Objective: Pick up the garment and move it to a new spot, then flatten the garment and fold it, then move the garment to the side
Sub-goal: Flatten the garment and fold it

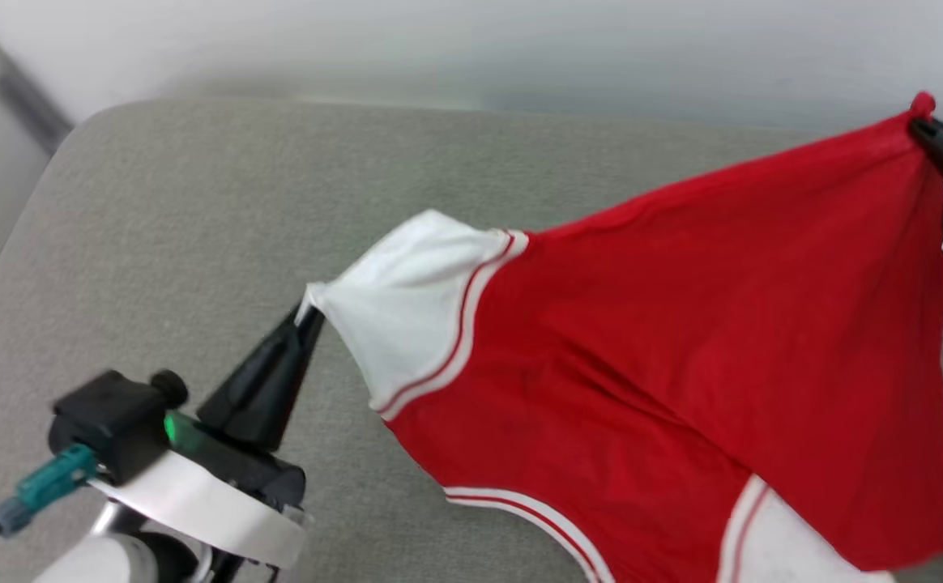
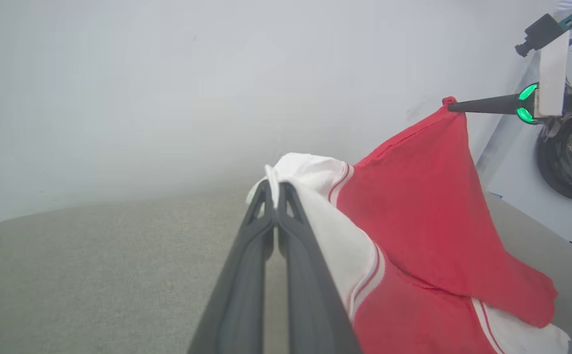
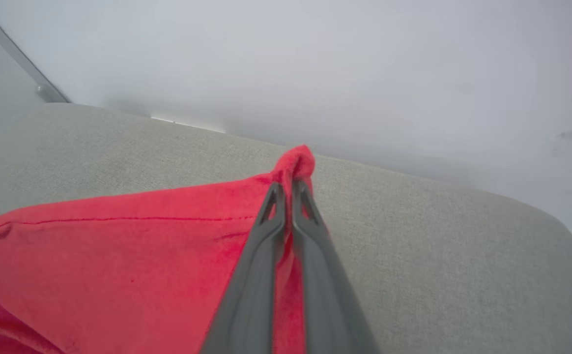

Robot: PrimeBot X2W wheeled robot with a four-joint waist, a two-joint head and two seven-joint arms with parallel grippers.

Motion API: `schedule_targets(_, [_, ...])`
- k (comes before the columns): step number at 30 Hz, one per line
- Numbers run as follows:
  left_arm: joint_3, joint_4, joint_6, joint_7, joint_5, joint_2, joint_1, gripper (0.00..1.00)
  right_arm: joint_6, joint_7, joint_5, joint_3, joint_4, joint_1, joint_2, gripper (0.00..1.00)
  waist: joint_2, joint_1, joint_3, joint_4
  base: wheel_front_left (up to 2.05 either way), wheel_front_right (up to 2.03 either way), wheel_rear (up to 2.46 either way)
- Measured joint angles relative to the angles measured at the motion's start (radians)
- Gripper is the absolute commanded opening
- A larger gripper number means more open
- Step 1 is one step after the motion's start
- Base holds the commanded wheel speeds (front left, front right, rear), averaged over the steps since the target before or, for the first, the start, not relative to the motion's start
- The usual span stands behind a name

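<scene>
A pale, blank wall (image 1: 520,40) backs a grey-green padded surface (image 1: 155,227) with a coarse woven texture and rounded corners. Above it hangs 1 garment (image 1: 682,340), a soft red knit T-shirt, stretched in the air between 2 grippers and sagging in loose folds. 2 white short sleeves show, each edged with red-and-white striped trim: 1 sleeve (image 1: 407,324) is pulled to a point, and the other droops at the lower edge. The left gripper (image 1: 309,314), its 2 long, dark, tapered fingers pressed together, pinches the tip of the pointed sleeve. The right gripper (image 1: 923,128), likewise clenched, nips a bunched red corner along a stitched edge. In the left wrist view, a white machine with 1 round dark drum door (image 2: 568,157) stands beside the right arm
</scene>
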Motion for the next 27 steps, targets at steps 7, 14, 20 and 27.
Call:
schedule_targets(7, [0.095, -0.069, 0.023, -0.013, -0.001, 0.043, -0.063, 0.00, 0.000, -0.026, 0.019, -0.028, -0.149, 0.010, 0.016, 0.00, 0.0000, 0.0000, -0.041, -0.073, 0.00, 0.00, 0.00])
schedule_targets(14, [0.208, -0.140, 0.041, -0.019, -0.011, 0.087, -0.152, 0.00, 0.000, -0.030, 0.042, -0.089, -0.320, 0.018, 0.063, 0.00, 0.0000, 0.0000, -0.070, -0.140, 0.00, 0.00, 0.00])
schedule_targets(20, [0.291, -0.188, 0.051, -0.011, -0.027, 0.117, -0.244, 0.00, 0.000, -0.001, 0.047, -0.128, -0.438, 0.017, 0.102, 0.00, 0.0000, 0.0000, -0.079, -0.190, 0.00, 0.00, 0.00])
schedule_targets(27, [0.369, -0.200, 0.063, 0.015, -0.041, 0.156, -0.345, 0.00, 0.000, 0.021, 0.047, -0.156, -0.514, -0.004, 0.139, 0.00, 0.0000, 0.0000, -0.067, -0.235, 0.00, 0.00, 0.00])
